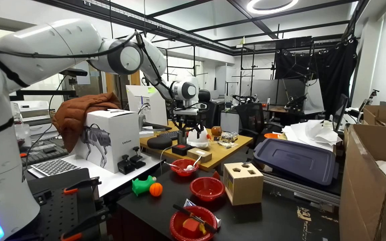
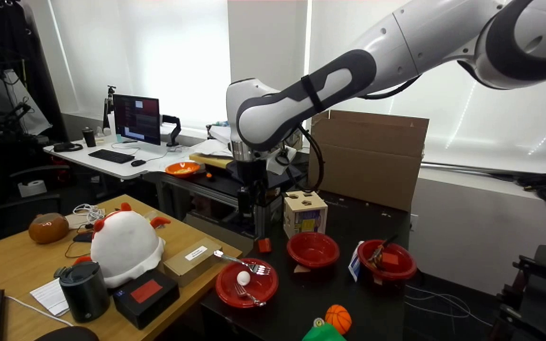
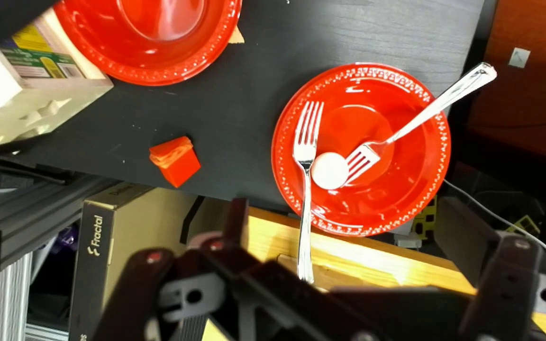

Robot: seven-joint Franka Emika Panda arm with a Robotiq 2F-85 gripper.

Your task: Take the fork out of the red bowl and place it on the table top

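The red bowl (image 3: 436,184) stands at an edge of the dark table top (image 3: 235,104), by a wooden desk. It shows in both exterior views (image 1: 178,171) (image 2: 222,289). It holds two silver forks and a white ball (image 3: 330,170). One fork (image 3: 305,213) rests on the rim, its handle jutting over the desk side. The other fork (image 3: 427,113) has its tines by the ball and its handle over the opposite rim. My gripper (image 3: 351,227) (image 1: 189,130) (image 2: 253,203) is open and empty, fingers wide apart. In both exterior views it hangs well above the bowl.
A second red bowl (image 2: 313,258) stands beside a wooden shape box (image 1: 243,184). A third red bowl (image 1: 176,227) holds a red block and tools. A red block (image 3: 178,163), a green toy (image 1: 142,185) and an orange ball (image 1: 156,189) lie on the table. A carton (image 2: 192,260) lies on the desk.
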